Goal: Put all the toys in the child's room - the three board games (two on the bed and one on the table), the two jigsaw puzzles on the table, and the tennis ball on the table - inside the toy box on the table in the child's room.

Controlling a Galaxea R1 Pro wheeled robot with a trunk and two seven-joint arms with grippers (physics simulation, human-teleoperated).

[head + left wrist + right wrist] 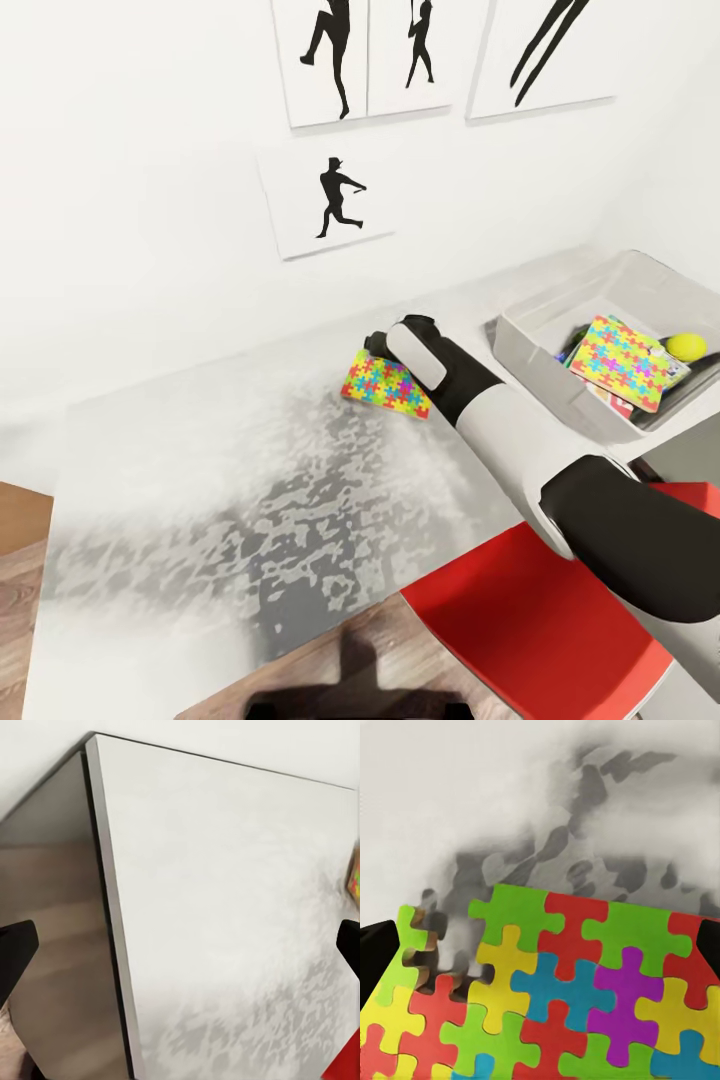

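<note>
Jigsaw puzzle (385, 383), the last loose flat on the desk (200, 470), lies at mid-frame in the head view, directly under the tip of the right arm, which reaches in from the lower right over a red chair seat (540, 620). In the right wrist view the puzzle (555, 997) fills the lower half of the picture, spreading between the two dark fingertips at the left and right edges; the right pincer (544, 952) stands wide apart, straddling the flat, and whether it has contact yet cannot be told. The flat's long axis runs across the gap between the fingers, so the coming closure would probably have to catch it along its length or by an edge. The left pincer (180, 945), also spread wide and holding nothing, looks over bare desk (225, 885) near the desk's corner, with only a sliver of the puzzle at the right edge of its frame; the right arm is plainly the nearer. Farther back, at the right of the head view, the toy box (540, 345) already holds a second jigsaw puzzle (625, 362), the tennis ball (686, 346) and other boxes beneath. Silhouette pictures (330, 200) hang on the wall beyond.
</note>
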